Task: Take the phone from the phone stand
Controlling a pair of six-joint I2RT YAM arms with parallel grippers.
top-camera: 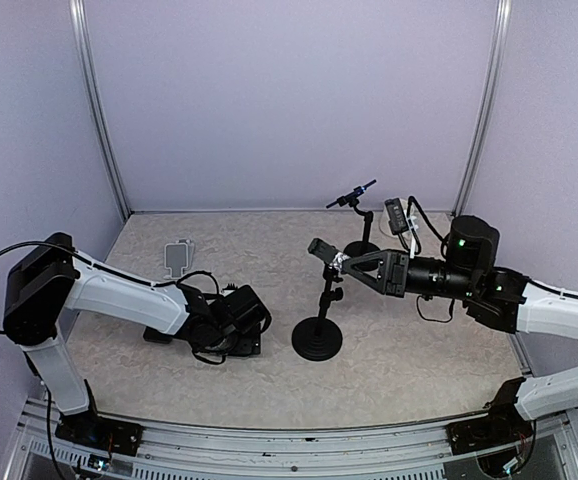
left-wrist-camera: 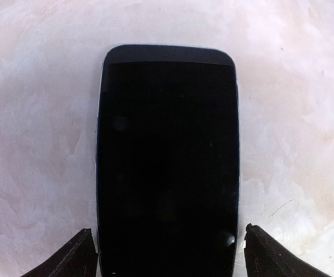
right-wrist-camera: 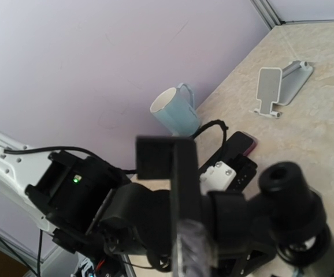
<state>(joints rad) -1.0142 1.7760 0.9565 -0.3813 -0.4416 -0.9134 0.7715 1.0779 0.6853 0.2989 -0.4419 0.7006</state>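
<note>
- Saw marble-pattern table (top-camera: 419, 370) with purple walls on three sides.
- Found left arm (top-camera: 119, 295) stretched low over the table, right arm (top-camera: 559, 310) reaching in from the right at stand height.
- Found black phone stand (top-camera: 317, 338) upright on its round base mid-table, cradle empty.
- Noted right gripper (top-camera: 344, 265) closed on the stand's upper part, just under the cradle.
- Found phone (left-wrist-camera: 167, 161) flat on the table, dark screen up, left of the stand and well apart from it.
- Noted left gripper (left-wrist-camera: 168, 251) straddling the phone's near end, jaws parted, sliver of table showing beside one finger, nothing gripped.
- Spotted second black stand (top-camera: 361, 225) near the back wall.
- Spotted grey phone holder (top-camera: 179, 257) on the table, back left.
- Spotted pale blue mug (right-wrist-camera: 175, 112) in the right wrist view only.
</note>
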